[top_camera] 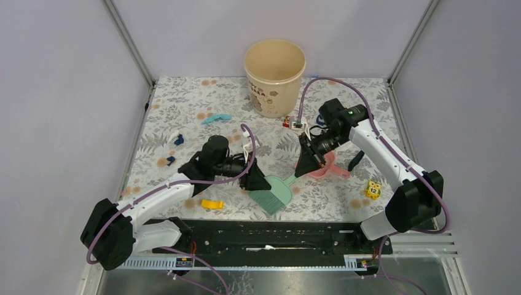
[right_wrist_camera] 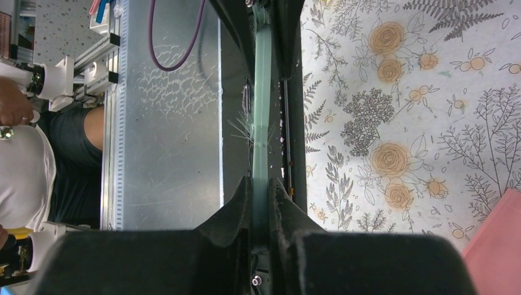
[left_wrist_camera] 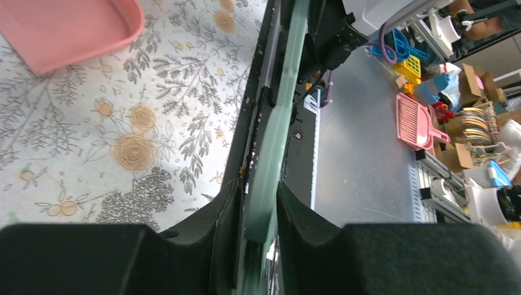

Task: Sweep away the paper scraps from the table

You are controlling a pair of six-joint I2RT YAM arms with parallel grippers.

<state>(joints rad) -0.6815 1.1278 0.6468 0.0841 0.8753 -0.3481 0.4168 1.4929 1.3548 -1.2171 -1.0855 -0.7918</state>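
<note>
**1. Claw state.** The right claw (top_camera: 305, 166) is clenched on the thin handle of the green brush (top_camera: 274, 194). Its wrist view shows both pads pressed against the handle. The left claw (top_camera: 257, 179) straddles the brush near the bristle head, with a pad close on each side. I cannot tell whether it grips the brush or only flanks it.

**2. Target bearing.** The paper scraps lie on the bench (top_camera: 184, 98), well apart from the brush.
- One navy bit (top_camera: 179, 140) lies at 10 o'clock from the left claw.
- A second navy bit (top_camera: 170, 160) lies just nearer me, closer to 9 o'clock.
- The light-blue strip (top_camera: 216, 118) lies at 11 o'clock.

I judge the left arm to be the nearer one.

**3. Brush axis.** The brush runs from 2 o'clock to 8 o'clock, with the bristle head at the 8 o'clock end. To reach the scraps it has to travel toward 10 o'clock, roughly across its own length.

**4. Dustpan.** The pink dustpan (top_camera: 329, 171) lies flat just beside the right claw at 3 o'clock. That puts it on the side away from the scraps.

**5. Edges and room.**
- Open cloth separates the left claw from the navy bits.
- Both bits sit near the bench's 9 o'clock edge, so I expect little room to set the bristles down behind them.
- A flat yellow piece (top_camera: 212, 203) lies at 8 o'clock from the left claw.
- The bucket (top_camera: 274, 67) stands at 12 o'clock, with a small red thing right beside its base.
</note>
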